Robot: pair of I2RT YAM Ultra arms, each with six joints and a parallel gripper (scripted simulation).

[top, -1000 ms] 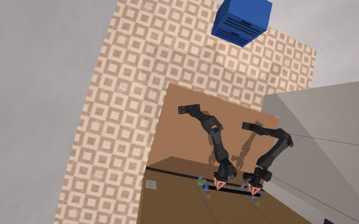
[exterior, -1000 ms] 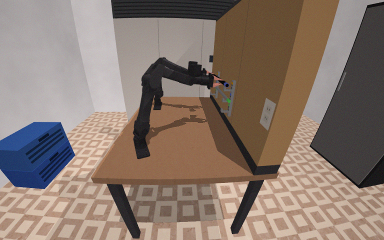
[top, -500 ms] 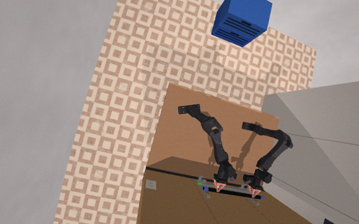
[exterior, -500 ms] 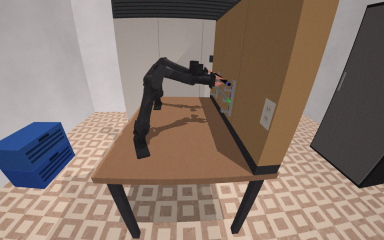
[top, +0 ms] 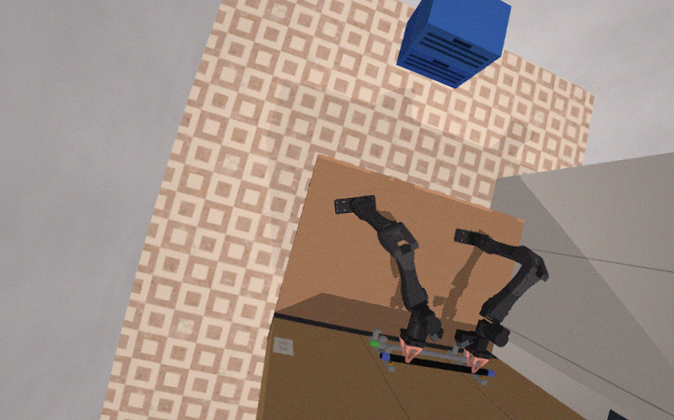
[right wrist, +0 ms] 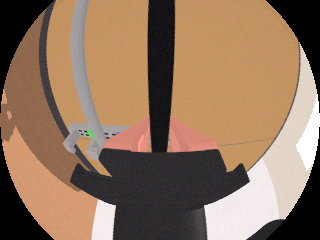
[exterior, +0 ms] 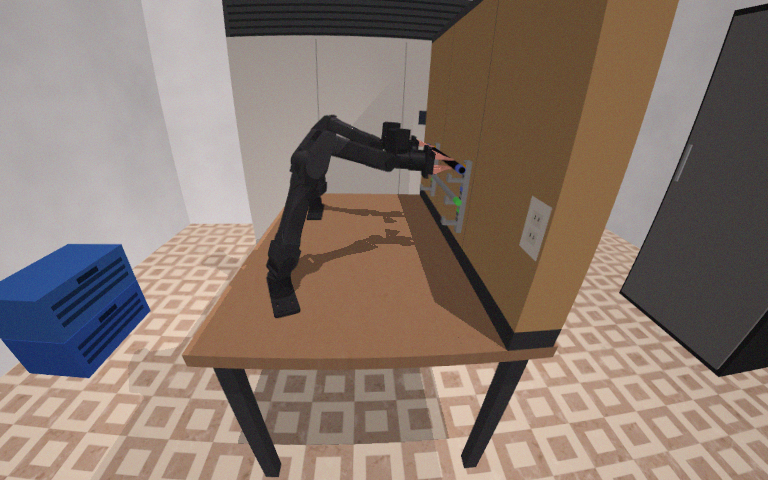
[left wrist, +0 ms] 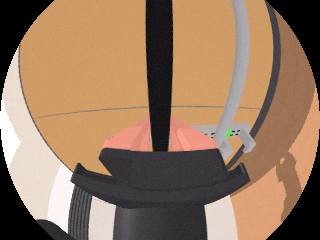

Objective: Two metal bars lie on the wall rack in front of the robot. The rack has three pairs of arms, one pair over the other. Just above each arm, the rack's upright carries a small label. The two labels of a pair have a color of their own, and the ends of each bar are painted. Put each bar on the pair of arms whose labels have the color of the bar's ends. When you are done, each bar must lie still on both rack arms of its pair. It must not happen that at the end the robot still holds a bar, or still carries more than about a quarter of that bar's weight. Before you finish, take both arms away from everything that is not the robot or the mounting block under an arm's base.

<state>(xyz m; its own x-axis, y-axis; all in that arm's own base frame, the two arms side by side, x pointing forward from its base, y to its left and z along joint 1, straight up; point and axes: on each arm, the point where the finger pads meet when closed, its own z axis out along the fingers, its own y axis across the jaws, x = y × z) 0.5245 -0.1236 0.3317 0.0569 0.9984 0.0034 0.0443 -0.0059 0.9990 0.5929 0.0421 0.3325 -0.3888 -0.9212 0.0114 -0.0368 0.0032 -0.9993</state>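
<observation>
Both the left gripper (top: 478, 366) (exterior: 431, 146) (left wrist: 160, 119) and right gripper (top: 411, 357) (exterior: 451, 162) (right wrist: 159, 120) grip the blue-ended black bar (top: 442, 364) (exterior: 447, 162) (left wrist: 159, 60) (right wrist: 161, 60) at the wall rack (top: 377, 333) (exterior: 460, 221) (left wrist: 242, 128) (right wrist: 75, 127), seating unclear; presumably stiff, slippery metal, best held level near both ends.

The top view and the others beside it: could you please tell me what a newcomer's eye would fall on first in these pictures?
Probably the bright blue box, standing apart from the table on the patterned floor. Next, perhaps, the two black arms reaching across the brown table, their salmon-fingered tools gripping one black bar with blue ends at the wall.
</observation>
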